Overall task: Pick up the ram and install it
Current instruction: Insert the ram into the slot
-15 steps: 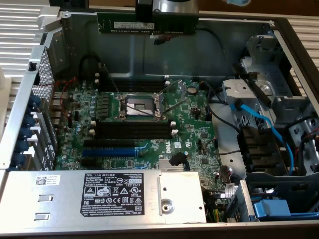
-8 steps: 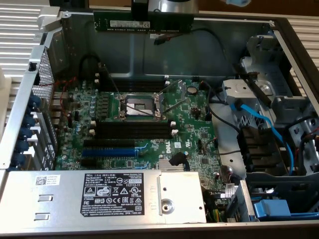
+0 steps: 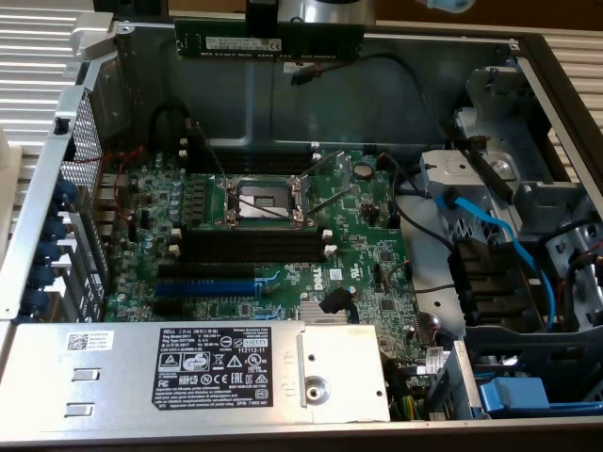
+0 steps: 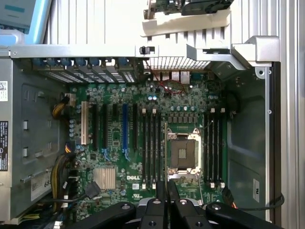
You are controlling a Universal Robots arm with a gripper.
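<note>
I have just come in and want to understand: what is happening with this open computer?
A robot arm's end effector is closed on the ram stick and holds it in the air over the open computer case. The stick hangs level at the top of the exterior view, clear of the motherboard. The black memory slots beside the processor socket look empty, so the stick is picked up but not yet installed.

The ram (image 3: 268, 42), a long dark-green stick with a white label strip, is held level above the open case
</note>
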